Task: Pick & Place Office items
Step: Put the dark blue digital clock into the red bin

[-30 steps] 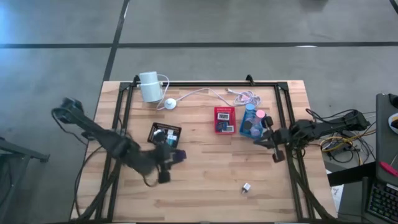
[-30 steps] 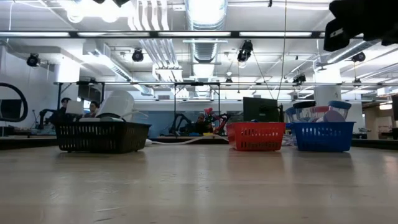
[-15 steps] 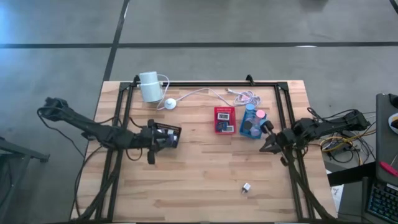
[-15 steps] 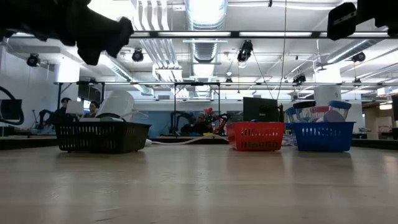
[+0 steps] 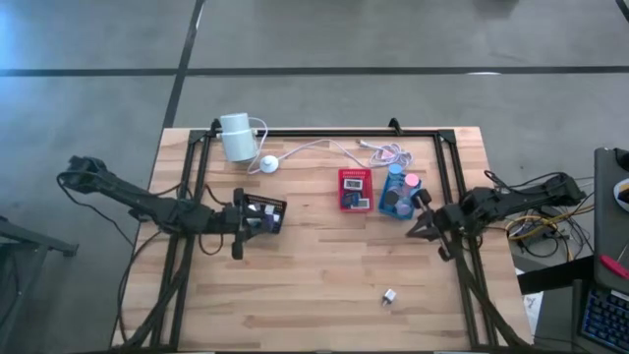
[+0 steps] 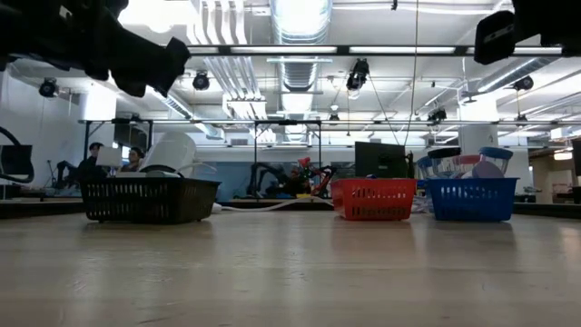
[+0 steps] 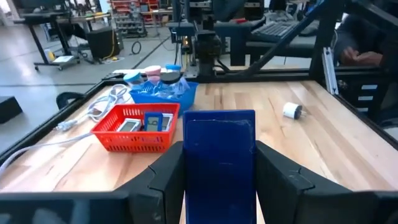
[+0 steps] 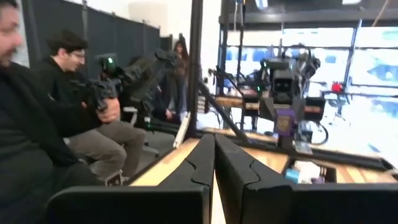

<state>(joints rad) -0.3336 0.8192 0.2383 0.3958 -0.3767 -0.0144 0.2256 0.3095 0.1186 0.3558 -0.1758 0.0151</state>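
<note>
— Card [image 7: 219, 163] in your left gripper [image 7: 219, 186] — dark blue, upright, pinched between the fingers.
— Where to?
— Black tray [image 5: 261, 212] sits directly beneath it; your right gripper [image 5: 425, 228], shut and empty, waits far right.

High view: black mesh basket [image 5: 261, 212] left of centre, red mesh basket [image 5: 355, 189] and blue mesh basket [image 5: 397, 193] side by side right of centre. White cylinder [image 5: 236, 137] upper left; small white piece [image 5: 389, 295] alone, lower right on the wooden table [image 5: 314, 265].

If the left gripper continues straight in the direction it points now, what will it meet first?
Probably the right arm. The left gripper, holding a dark blue item, points across the table toward it, though it may pass beside it; depth is unclear.
</note>
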